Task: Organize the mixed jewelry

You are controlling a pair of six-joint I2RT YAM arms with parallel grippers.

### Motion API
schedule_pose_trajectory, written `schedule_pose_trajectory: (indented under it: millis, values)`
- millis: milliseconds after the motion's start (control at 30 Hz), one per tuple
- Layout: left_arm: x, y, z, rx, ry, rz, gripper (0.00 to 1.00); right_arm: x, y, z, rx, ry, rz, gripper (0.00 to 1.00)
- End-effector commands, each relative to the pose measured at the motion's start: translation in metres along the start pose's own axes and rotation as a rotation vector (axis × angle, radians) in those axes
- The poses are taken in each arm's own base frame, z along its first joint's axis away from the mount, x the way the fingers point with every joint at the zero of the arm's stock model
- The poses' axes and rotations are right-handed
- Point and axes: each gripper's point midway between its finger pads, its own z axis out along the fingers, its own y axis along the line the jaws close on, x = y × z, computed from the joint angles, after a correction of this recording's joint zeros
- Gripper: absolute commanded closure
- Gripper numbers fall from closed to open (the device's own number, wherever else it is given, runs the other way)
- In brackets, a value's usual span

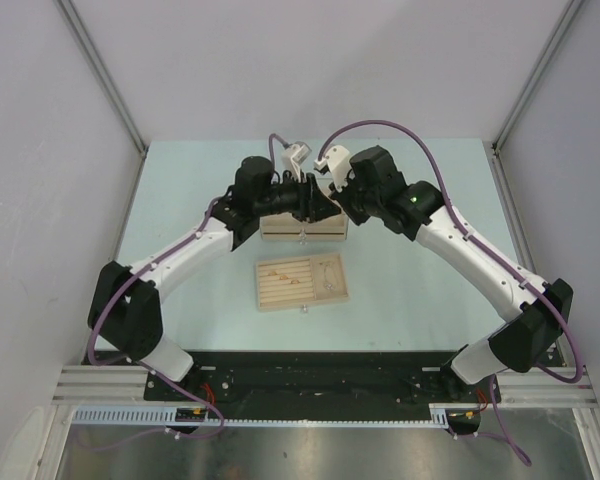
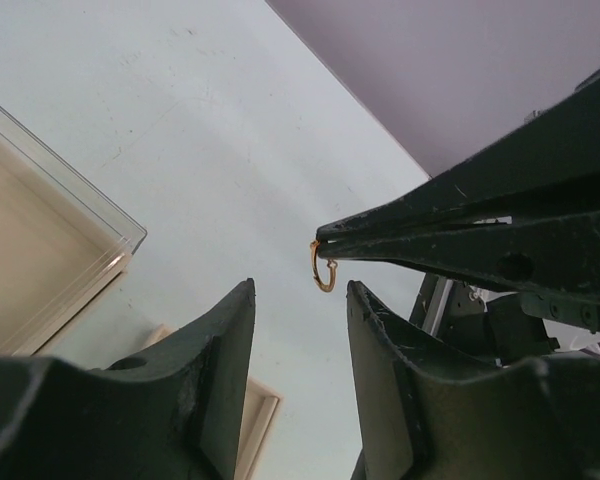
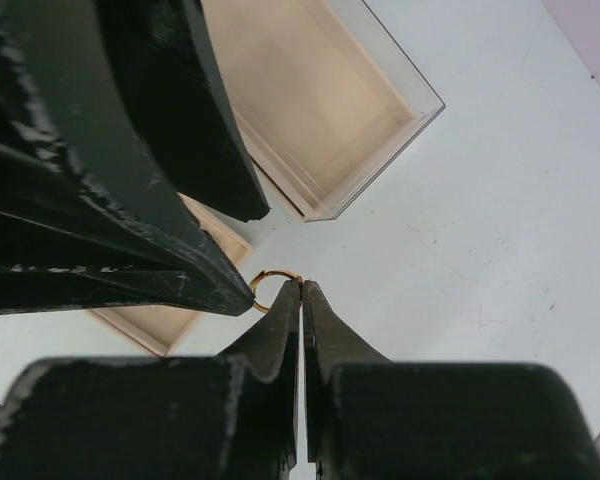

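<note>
Over the beige box, my right end effector [image 3: 301,292] pinches the gold ring [image 2: 323,268], just ahead of my open left end effector [image 2: 300,298].

Small thin gold ring [image 3: 254,283], pinched at its edge in right gripper [image 3: 301,290]

Top view: the gold ring [image 3: 270,272] is too small to find. The black wrist housings [image 1: 280,195] cover it and most of the beige box [image 1: 305,230]. The pieces [image 1: 292,280] in the slotted tray [image 1: 302,306] are specks, type unclear. Right wrist view: the ring's lower arc hides behind the right gripper [image 3: 301,285] tips. Left wrist view: the clear-walled compartment [image 2: 40,240] is cropped at the left edge — extent unknown.
</note>
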Motion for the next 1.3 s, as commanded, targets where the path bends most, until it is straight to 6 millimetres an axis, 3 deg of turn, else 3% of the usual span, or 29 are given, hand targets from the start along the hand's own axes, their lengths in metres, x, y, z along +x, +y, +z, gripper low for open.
schedule_pose_trajectory:
  millis: [0, 467, 1267]
  values:
    - [-0.0229, -0.0149, 0.0033, 0.053, -0.039, 0.009, 0.54, -0.018, -0.004, -0.009, 0.027, -0.053, -0.002, 1.0]
    - [-0.0212, -0.0123, 0.0087, 0.062, -0.032, -0.001, 0.6, -0.0156, -0.0024, -0.0088, 0.032, -0.045, -0.011, 1.0]
    - [-0.0195, -0.0174, 0.0129, 0.091, -0.027, -0.013, 0.83, -0.0183, 0.0049, -0.0054, 0.012, -0.047, -0.012, 1.0]
